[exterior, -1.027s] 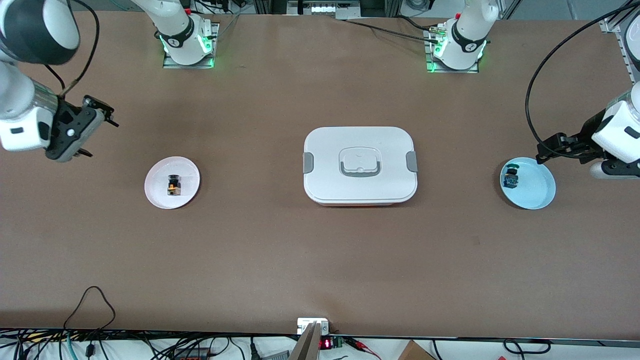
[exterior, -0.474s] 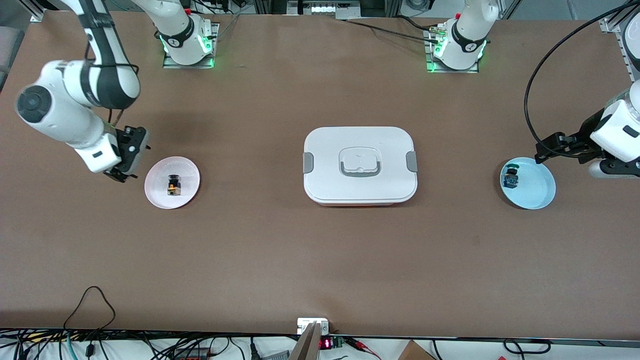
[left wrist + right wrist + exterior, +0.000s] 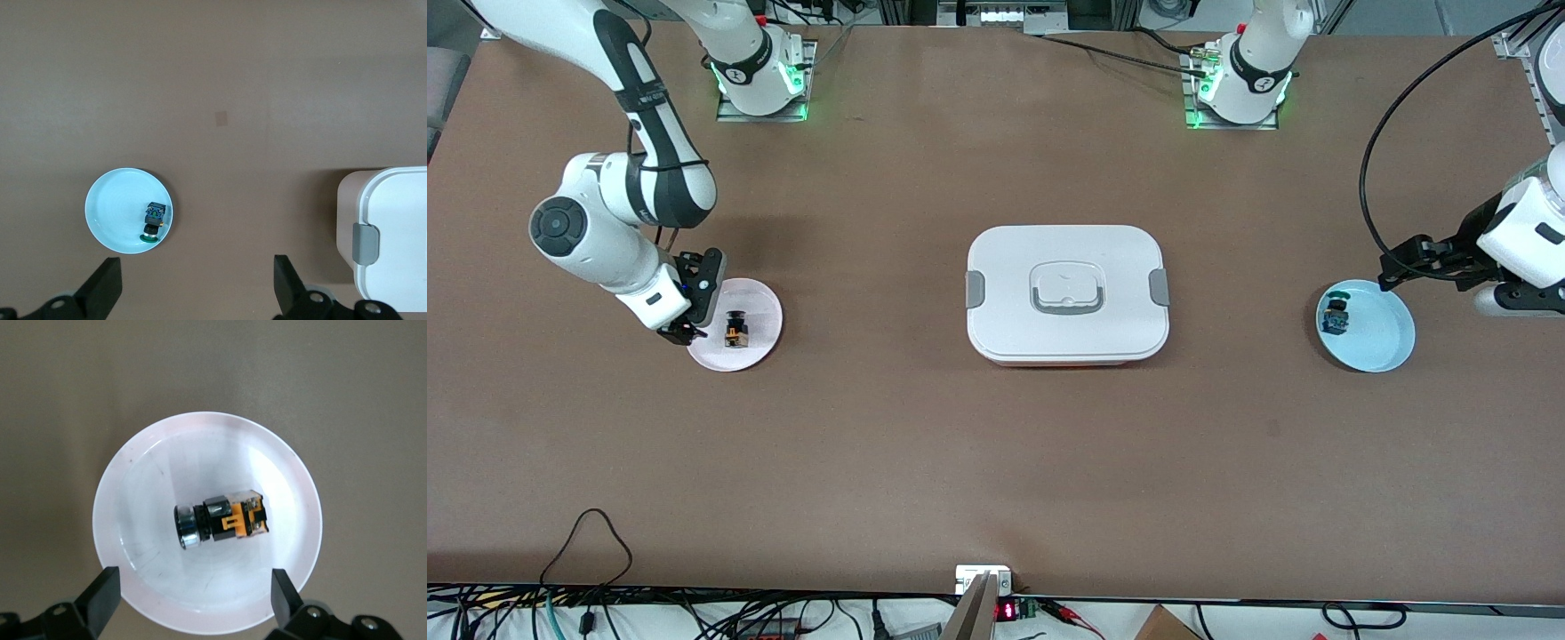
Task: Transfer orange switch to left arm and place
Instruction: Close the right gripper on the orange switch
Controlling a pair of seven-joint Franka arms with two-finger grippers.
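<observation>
The orange switch (image 3: 736, 330) lies on its side in a pink-white plate (image 3: 760, 342) toward the right arm's end of the table. It also shows in the right wrist view (image 3: 223, 521), in the plate (image 3: 133, 487). My right gripper (image 3: 694, 307) is open and empty over the plate's edge, beside the switch; in its wrist view (image 3: 193, 603) the fingers span the plate's rim. The white box (image 3: 1067, 293) sits mid-table, its end visible in the left wrist view (image 3: 390, 233). My left gripper (image 3: 1400, 265) is open and empty, held above the table beside a blue plate.
A light blue plate (image 3: 1383, 342) toward the left arm's end holds a black switch with blue-green markings (image 3: 1335, 315); both show in the left wrist view, plate (image 3: 110, 207) and switch (image 3: 153, 220). Cables run along the table's near edge.
My right arm has swung in from the table's end and come down over the pink-white plate's edge. The left arm has not moved.
</observation>
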